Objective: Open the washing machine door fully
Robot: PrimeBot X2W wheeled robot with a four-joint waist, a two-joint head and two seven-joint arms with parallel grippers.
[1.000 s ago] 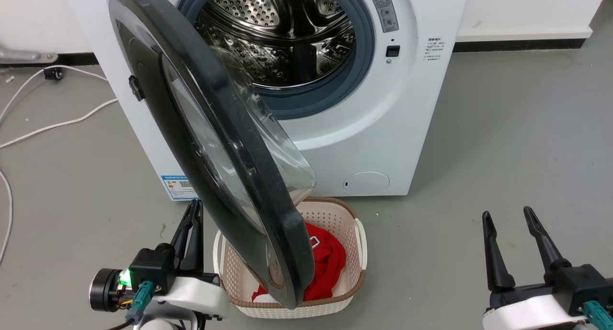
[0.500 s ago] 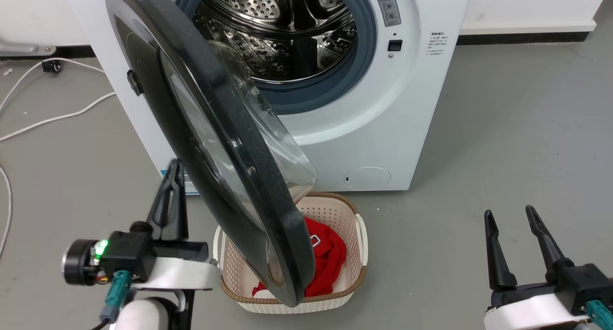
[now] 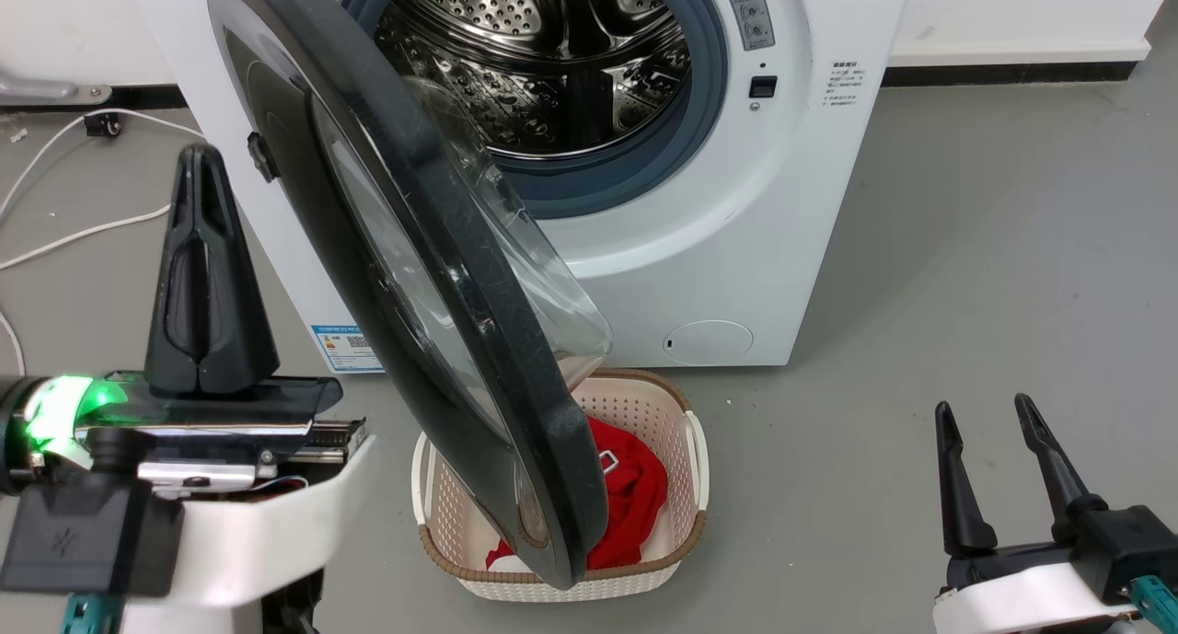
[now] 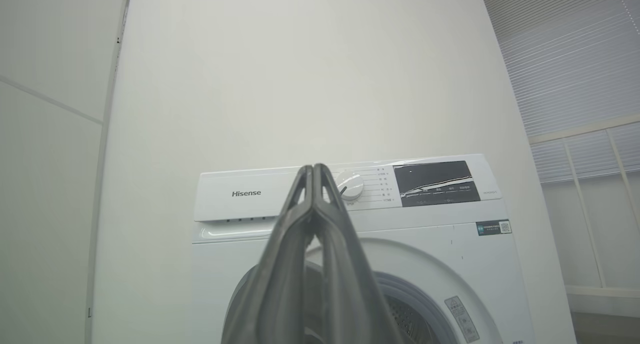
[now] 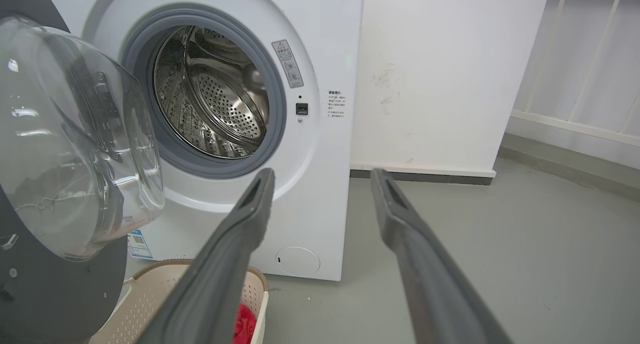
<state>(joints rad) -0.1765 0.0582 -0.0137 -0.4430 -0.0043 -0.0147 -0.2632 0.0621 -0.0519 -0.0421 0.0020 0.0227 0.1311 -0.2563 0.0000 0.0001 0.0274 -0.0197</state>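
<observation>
The left gripper (image 3: 201,160), fingers pressed together with nothing between them, is raised just beside the outer face of the washing machine door (image 3: 414,266). The right gripper (image 3: 980,409), fingers spread and empty, sits low and well apart on the inner, glass-bowl side. The door stands roughly half open and is seen almost edge-on. Its long line runs from the hinge side at upper left down to a free edge hanging over a white laundry basket (image 3: 686,487) holding a red garment (image 3: 635,496). The door lies to the left gripper's right, so that arm looks the nearer one for swinging it wider. Beyond, the steel drum (image 3: 552,63) gapes. The control panel reads "Hisense" (image 4: 246,192) beside a white dial (image 4: 350,184). The warning label (image 3: 750,8) and blue sticker (image 3: 345,347) are too small to read.
</observation>
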